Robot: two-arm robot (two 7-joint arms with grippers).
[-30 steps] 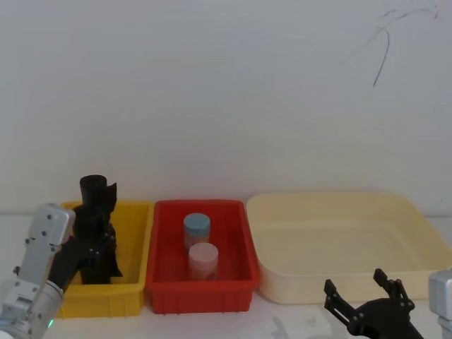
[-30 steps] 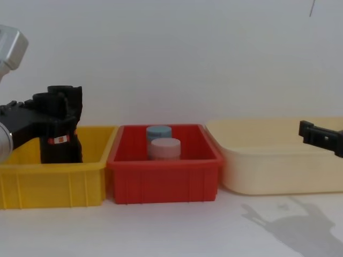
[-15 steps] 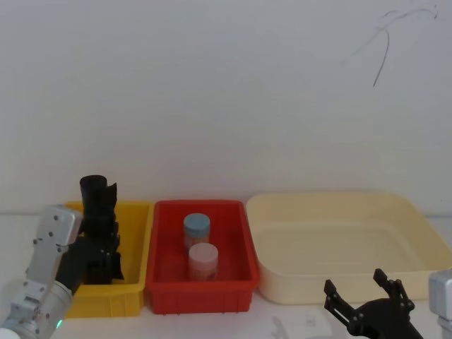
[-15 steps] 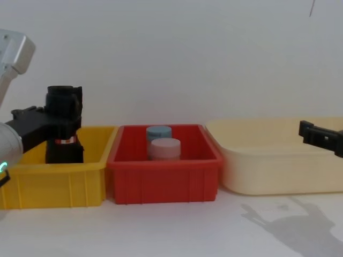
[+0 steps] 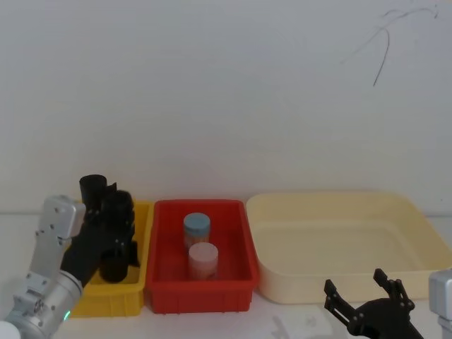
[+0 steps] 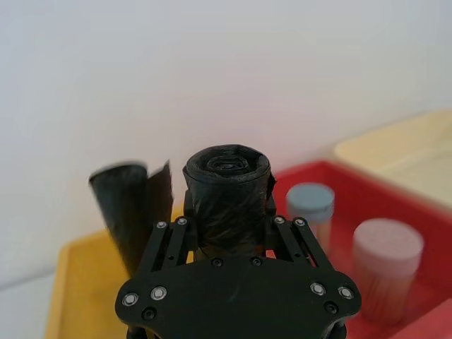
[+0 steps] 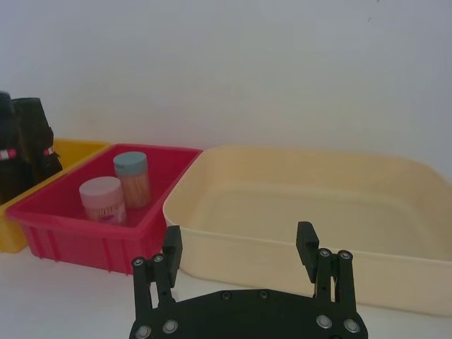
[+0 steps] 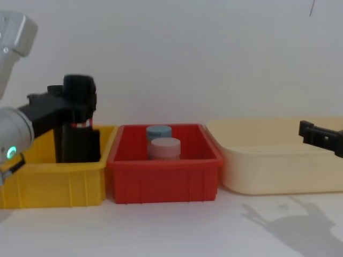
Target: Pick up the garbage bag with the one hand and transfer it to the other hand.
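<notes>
Bag (image 6: 227,194): black, crinkled, with a red-and-white label band. Second roll (image 6: 131,212): also black. Left gripper (image 6: 227,215): black, on a silver arm (image 5: 51,236) with a green light (image 8: 9,152). Right gripper (image 7: 240,244): black. Lower frame, left to right: yellow bin (image 8: 53,184), red bin (image 8: 163,184), plain cream tray (image 8: 278,171). Jars in the red bin: blue lid (image 5: 197,224) and pink lid (image 5: 203,254). Wall (image 5: 226,92) and table (image 8: 171,230): white. A thin dark mark (image 5: 385,56) is at upper right.

Open air spans the red bin (image 8: 163,182) and cream tray (image 8: 278,171) between left tool (image 6: 227,232) and right tool (image 7: 239,239); two jars (image 8: 165,149) stand low inside it; a second black roll (image 6: 131,208) stands seemingly just beside the garbage bag (image 6: 227,180).
</notes>
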